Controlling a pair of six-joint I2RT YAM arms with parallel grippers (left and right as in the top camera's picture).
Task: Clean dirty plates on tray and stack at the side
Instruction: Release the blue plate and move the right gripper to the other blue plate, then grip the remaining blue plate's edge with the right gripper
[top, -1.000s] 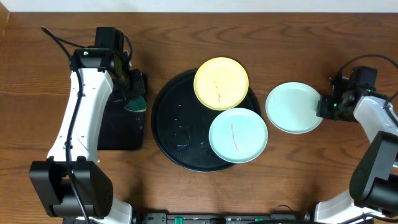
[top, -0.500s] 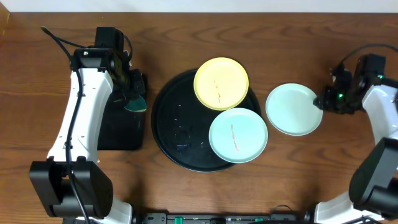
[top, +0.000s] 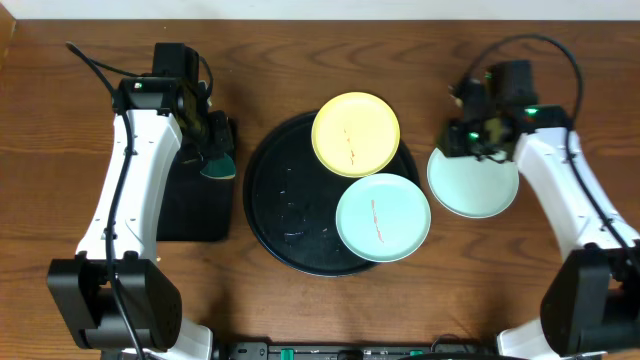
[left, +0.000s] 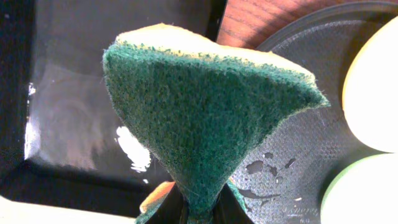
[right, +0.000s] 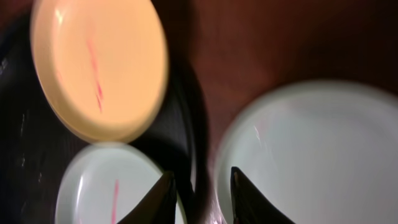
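At the near right of the tray (top: 280, 200) lies a marked turquoise plate (top: 383, 217); being round, it has no long axis, and its red streak runs near to far. Right of it, on the table (top: 300, 40), sits the other turquoise plate (top: 480, 190). Over its far left edge hovers the right gripper (right: 200, 186), jaws slightly spread and empty, nearer to both dirty plates than the left gripper (top: 210, 148), which pinches a sponge (left: 205, 112). The yellow plate (top: 356, 133), on the tray's far rim, lies directly left of the right gripper

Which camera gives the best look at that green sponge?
The left wrist view: the sponge fills the frame, green scrubbing face and yellow backing plain, pinched in the left pincer. Overhead, the sponge is only a small dark green patch. The right wrist view does not show it.
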